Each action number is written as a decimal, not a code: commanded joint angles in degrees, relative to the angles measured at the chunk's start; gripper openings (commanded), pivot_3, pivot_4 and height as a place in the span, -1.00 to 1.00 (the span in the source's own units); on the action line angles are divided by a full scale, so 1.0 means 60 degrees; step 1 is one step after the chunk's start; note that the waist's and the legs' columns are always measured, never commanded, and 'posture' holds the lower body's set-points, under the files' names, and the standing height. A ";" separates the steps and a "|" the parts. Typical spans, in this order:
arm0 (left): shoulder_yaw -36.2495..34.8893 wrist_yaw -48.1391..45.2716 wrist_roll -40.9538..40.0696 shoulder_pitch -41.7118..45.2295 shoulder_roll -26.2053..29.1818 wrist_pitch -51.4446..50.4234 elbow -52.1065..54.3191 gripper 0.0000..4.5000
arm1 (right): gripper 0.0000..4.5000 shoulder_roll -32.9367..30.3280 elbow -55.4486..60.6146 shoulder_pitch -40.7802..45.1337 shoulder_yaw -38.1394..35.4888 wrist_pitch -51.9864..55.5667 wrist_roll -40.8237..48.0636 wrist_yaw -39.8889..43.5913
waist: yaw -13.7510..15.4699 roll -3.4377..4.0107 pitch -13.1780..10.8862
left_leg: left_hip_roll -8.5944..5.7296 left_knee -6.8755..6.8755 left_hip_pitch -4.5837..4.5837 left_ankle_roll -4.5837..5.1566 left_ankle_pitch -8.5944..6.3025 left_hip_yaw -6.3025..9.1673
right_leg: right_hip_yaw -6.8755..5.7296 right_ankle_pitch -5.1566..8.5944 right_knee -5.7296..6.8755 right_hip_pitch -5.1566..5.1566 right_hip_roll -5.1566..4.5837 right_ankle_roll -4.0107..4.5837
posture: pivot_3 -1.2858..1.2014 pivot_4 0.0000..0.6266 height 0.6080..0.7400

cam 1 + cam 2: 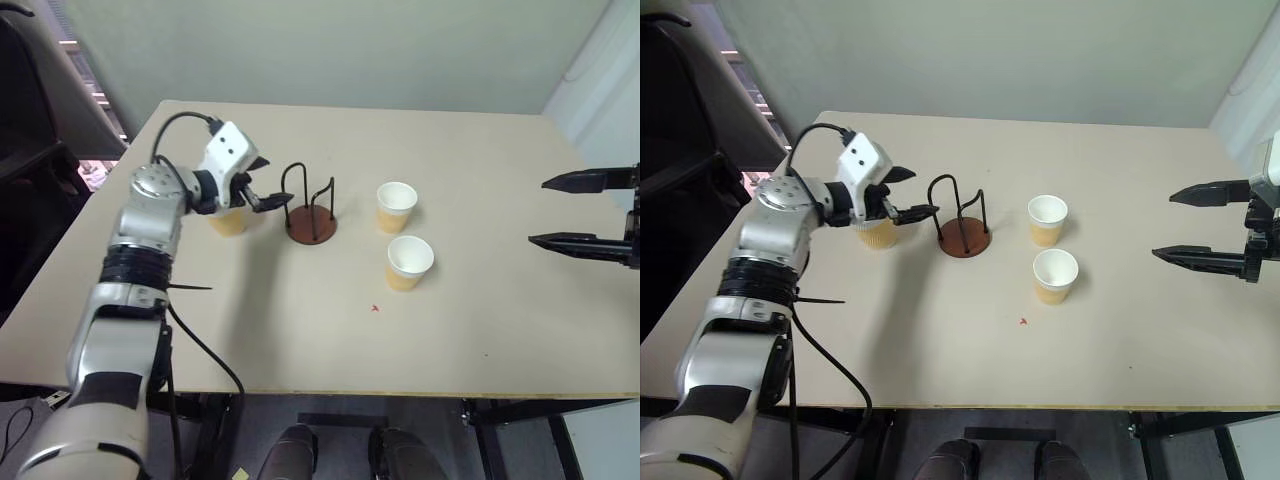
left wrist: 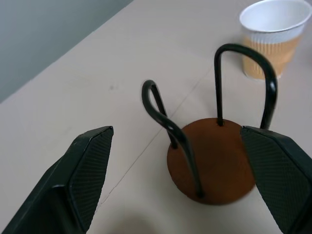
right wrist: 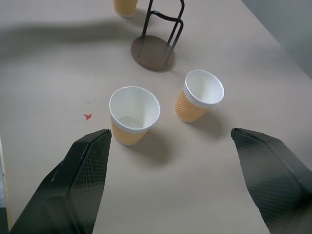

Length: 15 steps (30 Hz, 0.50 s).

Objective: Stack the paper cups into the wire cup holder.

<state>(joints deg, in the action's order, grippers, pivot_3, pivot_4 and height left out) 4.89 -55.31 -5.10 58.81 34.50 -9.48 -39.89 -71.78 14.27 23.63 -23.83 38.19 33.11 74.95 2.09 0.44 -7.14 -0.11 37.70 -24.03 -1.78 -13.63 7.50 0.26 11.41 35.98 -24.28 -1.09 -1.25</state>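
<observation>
Soft even light, faint shadows

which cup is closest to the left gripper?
The paper cup left of the wire cup holder, right under the left gripper. The other two cups stand right of the holder.

We are seeing a beige table [image 1: 300, 340] carrying a small red mark [image 1: 375, 309] near its front edge.

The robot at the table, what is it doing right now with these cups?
It is setting out to stack paper cups into the wire cup holder, which is empty. The left end effector is open, reaching above the table beside the holder, over one cup. Two other cups stand upright to the holder's right. The right end effector is open and holds nothing.
</observation>
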 commanded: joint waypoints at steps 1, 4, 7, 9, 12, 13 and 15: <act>-0.0193 0.0277 -0.0064 0.0071 -0.0264 -0.0321 0.0195 0.98 | 0.82 -0.0254 0.0342 -0.0129 -0.0706 0.0161 0.0218 -0.0141 | 0.0029 0.0000 0.0000 | -0.0002 0.0020 -0.0008 0.0008 -0.0005 -0.0001 | 0.0003 -0.0005 -0.0002 0.0000 0.0000 -0.0009 | 0.03 -0.52 1.00; -0.0213 0.0973 0.0023 0.0101 -0.0853 -0.0625 -0.0064 0.98 | 0.82 -0.0318 0.0345 -0.0247 -0.0830 0.0197 0.0255 -0.0191 | 0.0082 0.0001 0.0000 | -0.0014 0.0063 -0.0013 0.0030 -0.0018 -0.0014 | 0.0027 -0.0016 -0.0011 0.0009 -0.0004 -0.0039 | 0.03 -0.52 1.00; -0.0307 0.1619 0.0114 0.0231 -0.1263 -0.0638 -0.0312 0.82 | 0.82 -0.0365 0.0346 -0.0282 -0.0874 0.0209 0.0313 -0.0216 | 0.0128 0.0000 0.0000 | -0.0024 0.0087 -0.0009 0.0050 -0.0011 -0.0026 | 0.0050 -0.0034 -0.0011 0.0016 -0.0008 -0.0068 | 0.03 -0.52 1.00; -0.0318 0.1783 0.0108 0.0273 -0.1432 -0.0654 -0.0384 0.59 | 0.82 -0.0383 0.0317 -0.0305 -0.0898 0.0207 0.0321 -0.0238 | 0.0141 0.0000 0.0000 | -0.0025 0.0090 0.0000 0.0060 -0.0003 -0.0047 | 0.0075 -0.0046 -0.0006 0.0016 -0.0007 -0.0081 | 0.03 -0.52 1.00; -0.0238 0.1867 0.0175 0.0320 -0.1534 -0.0541 -0.0583 0.12 | 0.82 -0.0365 0.0296 -0.0331 -0.0919 0.0214 0.0343 -0.0326 | 0.0151 0.0000 0.0000 | -0.0027 0.0090 0.0011 0.0071 0.0007 -0.0076 | 0.0106 -0.0056 0.0001 0.0016 -0.0003 -0.0096 | 0.03 -0.52 1.00; -0.0238 0.1930 0.0204 0.0363 -0.1542 -0.0482 -0.0711 -0.02 | 0.82 -0.0355 0.0310 -0.0347 -0.0929 0.0221 0.0356 -0.0349 | 0.0151 0.0000 0.0000 | -0.0028 0.0090 0.0016 0.0074 0.0009 -0.0089 | 0.0123 -0.0060 0.0002 0.0016 0.0000 -0.0102 | 0.03 -0.52 1.00; -0.0239 0.2030 0.0248 0.0479 -0.1552 -0.0376 -0.1000 -0.36 | 0.82 -0.0337 0.0342 -0.0390 -0.0957 0.0229 0.0365 -0.0397 | 0.0151 0.0000 0.0000 | -0.0033 0.0090 0.0022 0.0083 0.0014 -0.0104 | 0.0164 -0.0070 0.0000 0.0016 0.0010 -0.0119 | 0.03 -0.52 1.00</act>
<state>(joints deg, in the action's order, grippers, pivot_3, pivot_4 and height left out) 4.54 -43.79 -4.24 59.60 25.27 -13.22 -45.41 -72.68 15.48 20.97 -26.51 39.44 34.64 73.16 2.99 0.44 -7.14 -0.34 38.24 -23.88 -1.26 -13.53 6.84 1.38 10.96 35.95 -24.19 -1.00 -2.02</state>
